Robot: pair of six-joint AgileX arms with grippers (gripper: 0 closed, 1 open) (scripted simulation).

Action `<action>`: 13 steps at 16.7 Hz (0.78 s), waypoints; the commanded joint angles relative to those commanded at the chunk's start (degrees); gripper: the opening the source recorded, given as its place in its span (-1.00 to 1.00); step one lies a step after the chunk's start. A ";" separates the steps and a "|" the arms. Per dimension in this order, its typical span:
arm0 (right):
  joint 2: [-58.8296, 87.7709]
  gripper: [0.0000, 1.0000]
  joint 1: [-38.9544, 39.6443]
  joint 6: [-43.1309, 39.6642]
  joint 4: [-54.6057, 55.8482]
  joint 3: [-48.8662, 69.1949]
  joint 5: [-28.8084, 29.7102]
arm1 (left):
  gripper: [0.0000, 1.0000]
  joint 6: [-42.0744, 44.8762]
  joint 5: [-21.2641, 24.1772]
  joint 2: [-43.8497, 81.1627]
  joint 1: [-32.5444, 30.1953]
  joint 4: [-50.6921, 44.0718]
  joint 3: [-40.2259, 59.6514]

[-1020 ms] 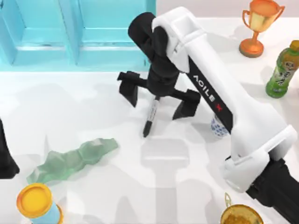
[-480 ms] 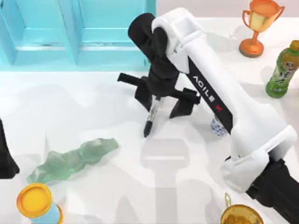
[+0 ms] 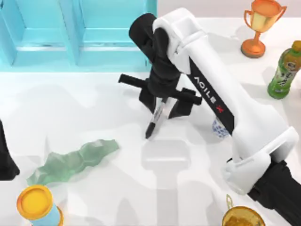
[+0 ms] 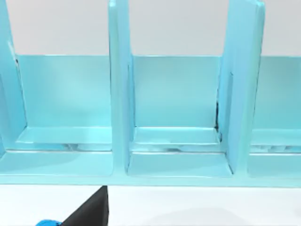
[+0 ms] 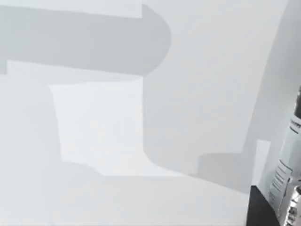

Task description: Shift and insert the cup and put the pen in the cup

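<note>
The white desk (image 3: 70, 108) has open bare surface across its middle and left; clutter sits at the edges. A blue rack (image 3: 77, 33) with upright dividers runs along the far edge on the left side. Near edge, left: one pale green crumpled object (image 3: 73, 160) and one blue cylinder with a yellow top (image 3: 37, 205). Near edge, right: one gold round object (image 3: 242, 216), partly cut off. Far right corner: one orange-gold trophy (image 3: 261, 26) and one green bottle (image 3: 284, 70), apart from each other.

Count of task items: one pen (image 3: 155, 117), one cup (image 3: 218, 128).

The right claw (image 3: 162, 101) hangs over the desk's middle, just in front of the rack, its fingers closed around the upper part of the pen. The pen points down and slightly toward the near left, its lower tip at or just above the desk; contact cannot be judged. In the right wrist view the pen's label band (image 5: 284, 174) shows at the edge against bare desk.

The cup stands to the right of the claw, well apart from the pen, largely hidden under the white right arm (image 3: 225, 99).

The left arm (image 3: 5, 155) is parked at the left edge; whether its claw is open or closed cannot be told. Its wrist view faces the rack's compartments (image 4: 174, 117).
</note>
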 joint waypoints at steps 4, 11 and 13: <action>-1.66 -1.00 0.14 0.07 0.66 -3.53 -0.12 | 1.00 0.00 0.00 0.00 0.00 0.00 0.00; -17.57 -1.00 2.17 1.80 9.78 -27.92 -0.05 | 1.00 0.00 0.00 0.00 0.00 0.00 0.00; -24.00 -1.00 3.14 2.59 13.55 -37.75 0.03 | 1.00 0.00 0.00 0.00 0.00 0.00 0.00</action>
